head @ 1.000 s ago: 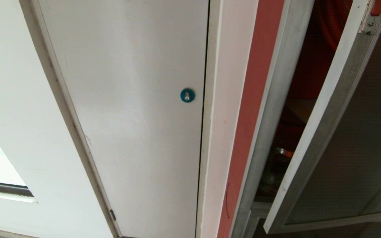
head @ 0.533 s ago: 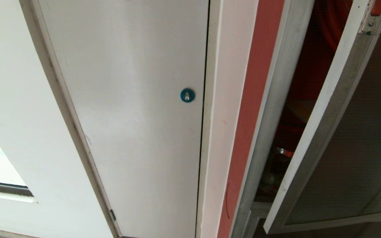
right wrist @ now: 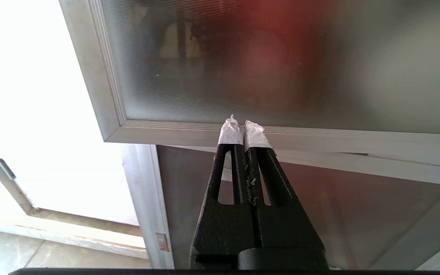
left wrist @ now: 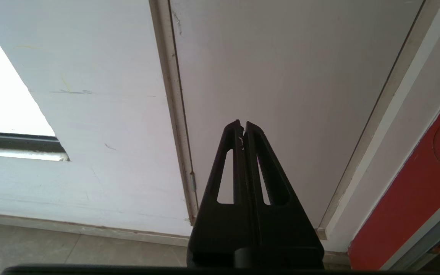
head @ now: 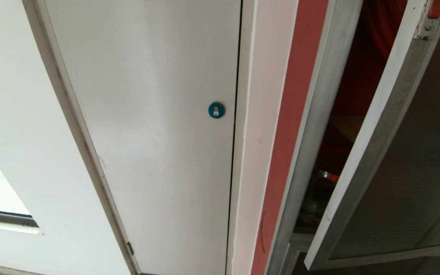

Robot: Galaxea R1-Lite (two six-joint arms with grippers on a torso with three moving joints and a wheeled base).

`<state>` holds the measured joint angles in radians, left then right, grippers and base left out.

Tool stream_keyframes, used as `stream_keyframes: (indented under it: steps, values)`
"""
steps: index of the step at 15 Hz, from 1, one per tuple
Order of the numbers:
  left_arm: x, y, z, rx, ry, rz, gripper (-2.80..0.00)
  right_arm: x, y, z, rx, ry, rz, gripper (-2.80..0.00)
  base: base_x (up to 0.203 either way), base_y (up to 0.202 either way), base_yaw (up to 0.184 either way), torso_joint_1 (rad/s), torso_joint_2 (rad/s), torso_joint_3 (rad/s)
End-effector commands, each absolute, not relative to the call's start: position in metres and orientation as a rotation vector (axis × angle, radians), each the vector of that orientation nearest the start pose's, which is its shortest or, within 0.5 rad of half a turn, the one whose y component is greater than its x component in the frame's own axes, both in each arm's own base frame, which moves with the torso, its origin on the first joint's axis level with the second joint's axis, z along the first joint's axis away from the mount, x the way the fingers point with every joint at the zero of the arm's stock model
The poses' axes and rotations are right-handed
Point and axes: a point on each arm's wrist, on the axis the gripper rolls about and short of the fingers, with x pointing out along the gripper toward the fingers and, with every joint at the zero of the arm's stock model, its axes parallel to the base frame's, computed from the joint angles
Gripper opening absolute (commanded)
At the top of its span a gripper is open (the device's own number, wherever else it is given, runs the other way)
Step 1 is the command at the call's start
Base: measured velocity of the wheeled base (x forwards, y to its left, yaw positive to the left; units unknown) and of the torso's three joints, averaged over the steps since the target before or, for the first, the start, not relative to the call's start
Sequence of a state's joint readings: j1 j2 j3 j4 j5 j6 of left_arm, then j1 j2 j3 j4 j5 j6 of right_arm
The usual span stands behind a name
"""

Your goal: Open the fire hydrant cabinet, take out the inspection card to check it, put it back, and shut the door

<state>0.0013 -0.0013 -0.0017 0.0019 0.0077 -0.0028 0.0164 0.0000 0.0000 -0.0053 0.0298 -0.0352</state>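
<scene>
The door (head: 403, 160) of the fire hydrant cabinet (head: 308, 126) hung partly open, swung out toward the robot on the right side of the head view. Its silver frame ran long and upright, and its free edge leaned across the red interior so that a fairly wide, wedge-shaped gap showed between frame and cabinet. The white panel door (head: 155, 126) with the blue lock (head: 216, 110) filled the middle of that view and had no part in the job.

The right gripper (right wrist: 243, 126) was the nearer one by a good way. It sat low, pointing at the bottom rail of the door, its taped fingers (right wrist: 229, 133) pressed together with nothing between them. The rail lay crosswise well ahead of the tips, with a clear gap between. The left gripper (left wrist: 242, 126) was closed and empty too, facing the white panel and well away from the cabinet.

I could not pick out the inspection card for certain. Something pale showed through the tinted glass in the right wrist view, but it was too clouded to name. If the card was inside, it lay beyond the door and to the left of its free edge, so I judged the right arm would have to clear that upright edge before anything else.
</scene>
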Motion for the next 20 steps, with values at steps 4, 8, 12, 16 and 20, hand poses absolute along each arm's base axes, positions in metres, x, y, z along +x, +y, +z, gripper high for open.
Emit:
stream_keyframes:
  steps: [4, 8, 12, 16, 20]
  values:
    - [-0.023, 0.0, 0.076, -0.003, 0.0, 0.009, -2.8, -0.022, 0.0, 0.075, -0.031, -0.001, 0.046, -2.8, 0.0, 0.0, 0.0, 0.0, 0.0, 0.0]
    - [-0.023, 0.0, 0.076, 0.002, 0.002, 0.009, -2.8, -0.022, 0.0, 0.075, -0.031, -0.001, 0.046, -2.8, 0.0, 0.0, 0.0, 0.0, 0.0, 0.0]
    - [-0.023, 0.0, 0.076, 0.031, 0.0, 0.005, -2.8, -0.022, 0.0, 0.075, -0.031, -0.001, 0.046, -2.8, 0.0, 0.0, 0.0, 0.0, 0.0, 0.0]
    - [-0.023, -0.001, 0.085, 0.139, -0.002, -0.062, -2.8, -0.022, 0.0, 0.075, -0.031, -0.001, 0.046, -2.8, 0.0, 0.0, 0.0, 0.0, 0.0, 0.0]
    - [-0.016, -0.005, 0.121, 0.121, 0.027, -0.225, -2.8, -0.022, 0.0, 0.075, -0.031, -0.001, 0.046, -2.8, 0.0, 0.0, 0.0, 0.0, 0.0, 0.0]
